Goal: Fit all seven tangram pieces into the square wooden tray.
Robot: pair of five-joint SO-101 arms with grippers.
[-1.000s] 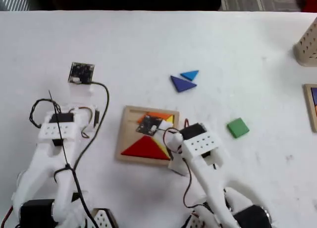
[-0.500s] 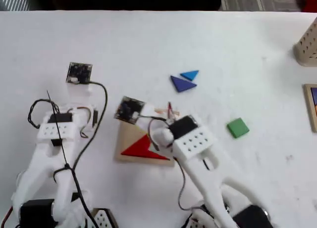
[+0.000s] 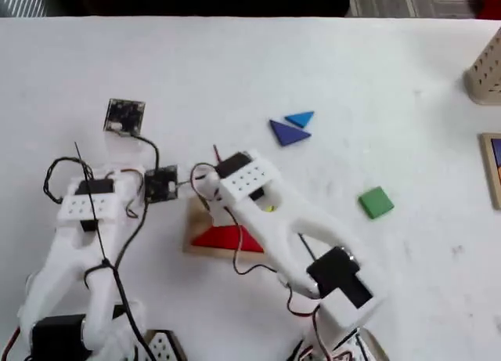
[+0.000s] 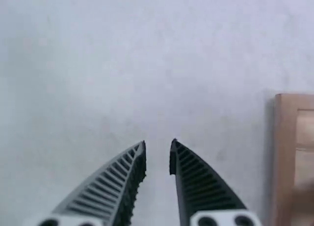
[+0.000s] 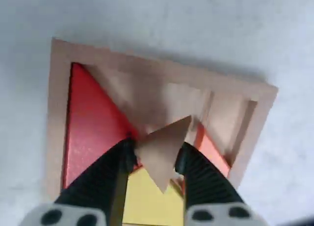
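Your table (image 3: 376, 63) reads plain white, as do the shells of the left arm (image 3: 78, 243) and the right arm (image 3: 290, 220); the left gripper (image 4: 157, 143) and the right gripper (image 5: 156, 147) are black, the left one's inner faces ribbed. In the pale bare-wood tray (image 5: 162, 71) you have a red triangle (image 5: 91, 123), a yellow piece (image 5: 144, 201) and an orange piece (image 5: 212, 152), plus a tan triangle (image 5: 164, 138) close in shade to the tray itself. Out on the table you have a light blue triangle (image 3: 300, 119), a dark blue triangle (image 3: 286, 133) and a green square (image 3: 376, 202), each one flat colour.
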